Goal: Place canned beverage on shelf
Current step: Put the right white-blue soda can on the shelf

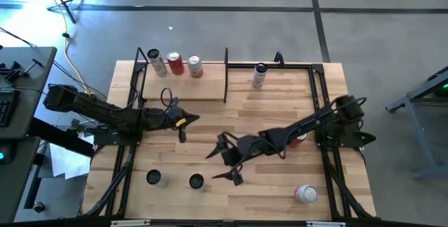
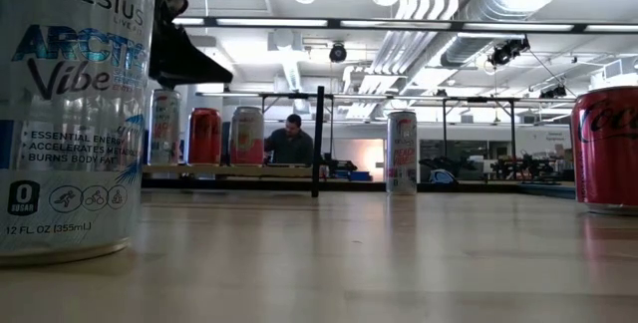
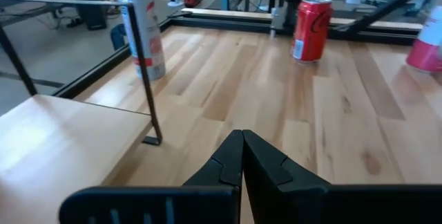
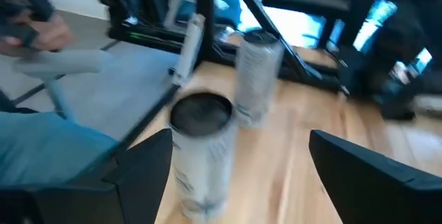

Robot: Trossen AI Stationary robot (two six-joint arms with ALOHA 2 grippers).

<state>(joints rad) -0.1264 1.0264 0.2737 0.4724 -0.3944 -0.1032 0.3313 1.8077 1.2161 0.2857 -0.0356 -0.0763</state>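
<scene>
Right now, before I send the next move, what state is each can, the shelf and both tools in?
Shelf: three upright cans at its left end, rest bare.
White can beside shelf: upright on the table.
Two dark-topped cans: upright, near edge.
Red can: upright by the right arm.
Pink-white can: on its side.
Left tool: shut, empty, by the shelf.
Right tool: open, facing a dark-topped can.

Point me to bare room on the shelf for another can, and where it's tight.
Free: the shelf board right of its three cans, up to the right end frame. Crowded: the shelf's left end, where those cans stand close together, and the front, where the left pincer hovers.
</scene>
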